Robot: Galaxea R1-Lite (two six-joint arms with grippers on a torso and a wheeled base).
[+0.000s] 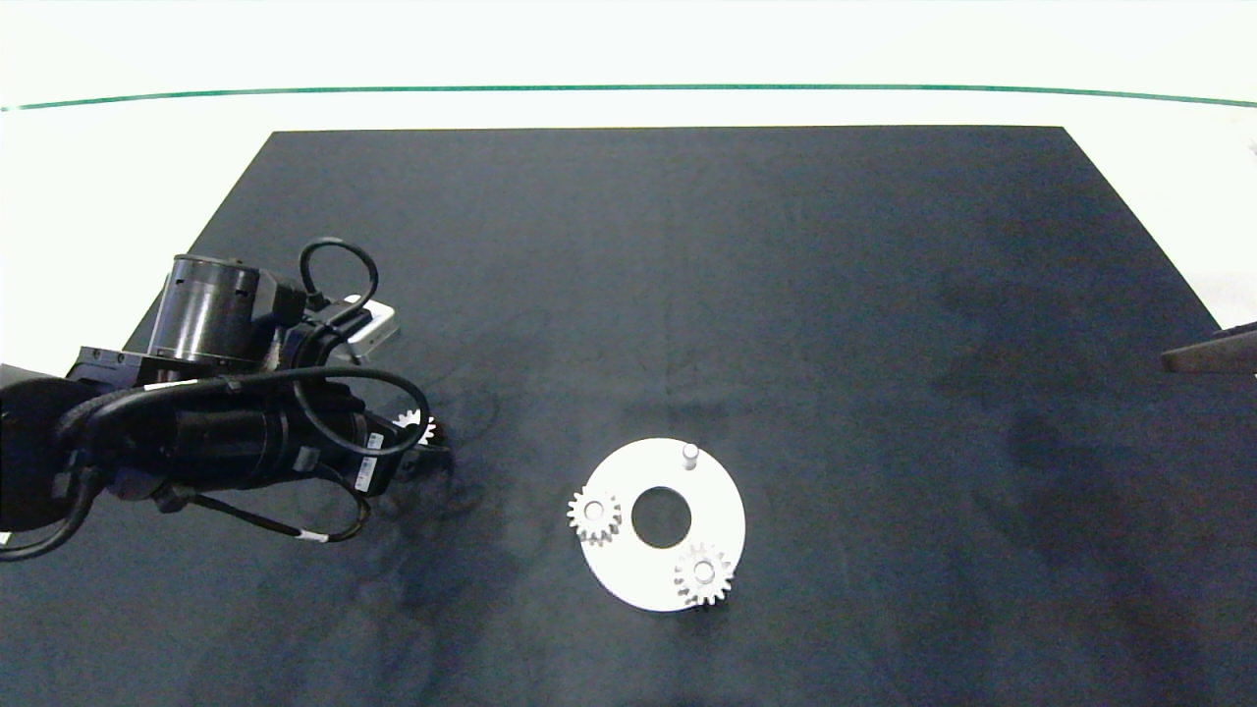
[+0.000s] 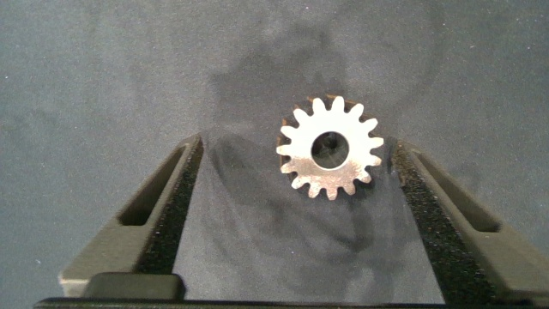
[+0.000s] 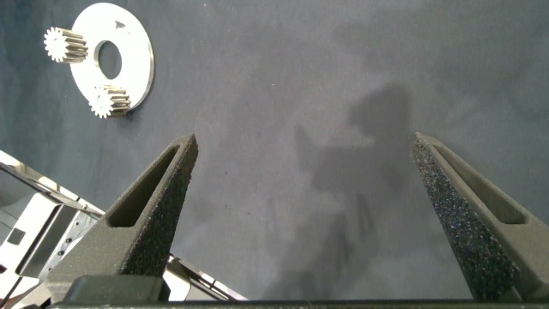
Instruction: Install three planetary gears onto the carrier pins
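Fingers of left gripper [image 2: 296, 172] spread around loose gear [image 2: 331, 148], maybe touching one; right gripper [image 3: 302, 172] spread.

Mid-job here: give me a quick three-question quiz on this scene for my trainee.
1. How many gears sit on the disc?
2. True or false: the left gripper has closed on the third gear.
3. Which is still bare: A) the pin, B) the mat under the left gripper?

Key: 1. Two. 2. False; its fingers are open, with the gear lying on the mat between them, close to one finger. 3. A.
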